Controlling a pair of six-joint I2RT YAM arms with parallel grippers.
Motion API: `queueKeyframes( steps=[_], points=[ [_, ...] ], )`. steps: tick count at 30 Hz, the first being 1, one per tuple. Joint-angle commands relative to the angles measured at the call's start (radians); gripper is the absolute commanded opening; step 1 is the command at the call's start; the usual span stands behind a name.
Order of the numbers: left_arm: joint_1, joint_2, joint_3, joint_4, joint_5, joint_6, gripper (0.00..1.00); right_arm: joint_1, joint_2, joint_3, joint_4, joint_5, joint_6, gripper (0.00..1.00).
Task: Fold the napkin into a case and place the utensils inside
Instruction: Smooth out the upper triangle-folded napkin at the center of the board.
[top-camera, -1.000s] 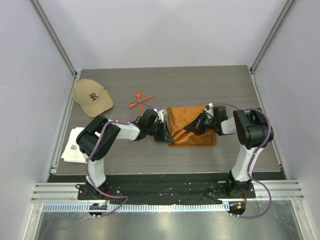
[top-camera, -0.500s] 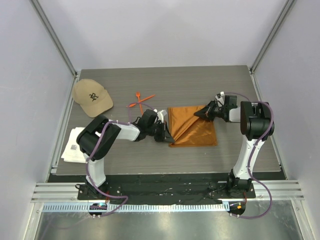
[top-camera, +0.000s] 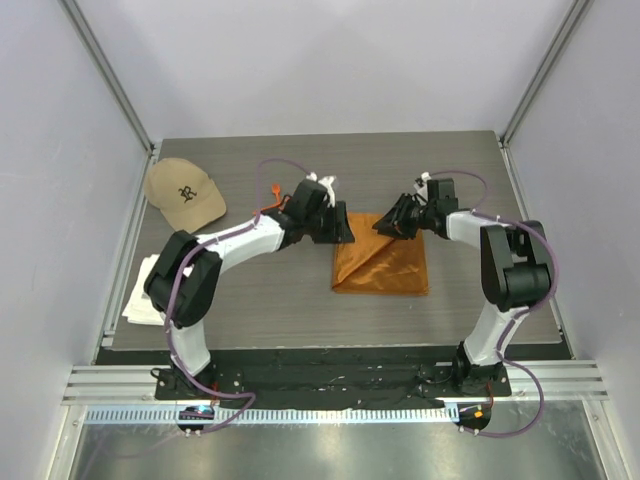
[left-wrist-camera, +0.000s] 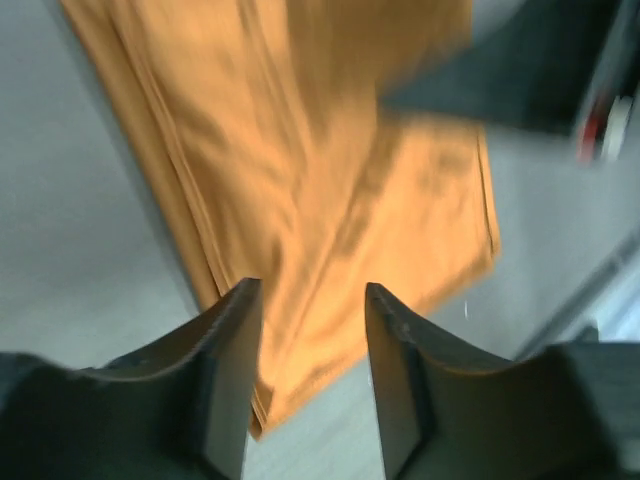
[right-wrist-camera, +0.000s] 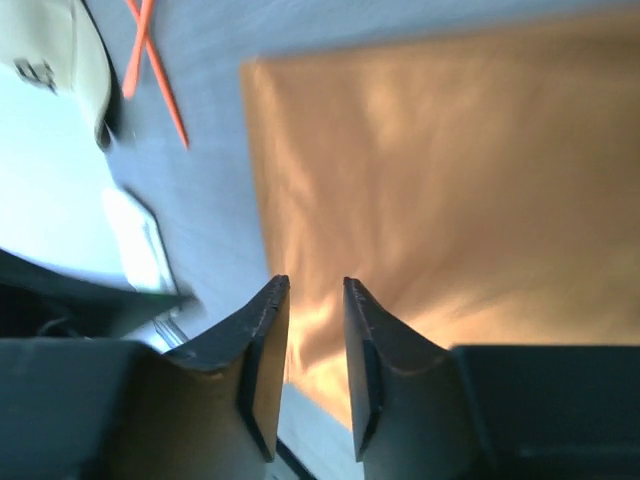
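The rust-orange napkin lies flat on the table as a folded, roughly square piece, with nothing holding it. My left gripper hovers at its far left corner, jaws open and empty; in the left wrist view the cloth lies below the gripper. My right gripper hangs over the napkin's far edge, open by a narrow gap, with the cloth under the gripper and nothing between the fingers. The two orange utensils lie crossed behind the left arm, also visible as utensils in the right wrist view.
A tan cap sits at the far left of the table. A white towel lies at the left edge near the front. The two grippers stand close to each other above the napkin's far edge.
Both grippers have opened and let go of the napkin, then lifted toward its far edge. The cloth, earlier pulled up between them, now lies flat and folded.
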Motion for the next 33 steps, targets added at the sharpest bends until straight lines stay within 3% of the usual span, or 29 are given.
queueKeyframes(
  steps=[1, 4, 7, 13, 33],
  points=[
    [0.02, 0.061, 0.162, -0.17, -0.239, 0.172, 0.47, 0.024, -0.165, -0.073, -0.142, 0.122, -0.079, 0.39],
    [0.033, 0.167, 0.334, -0.21, -0.216, 0.244, 0.49, 0.028, -0.183, -0.137, -0.145, 0.088, -0.108, 0.37],
    [0.042, 0.233, 0.432, -0.234, -0.192, 0.289, 0.39, 0.032, -0.198, -0.219, -0.095, 0.039, -0.111, 0.31],
    [0.054, 0.353, 0.586, -0.262, -0.183, 0.327, 0.34, 0.035, -0.221, -0.314, -0.071, 0.037, -0.147, 0.2],
    [0.057, 0.488, 0.646, -0.257, -0.164, 0.33, 0.35, 0.023, -0.17, -0.351, -0.035, 0.005, -0.161, 0.13]
  ],
)
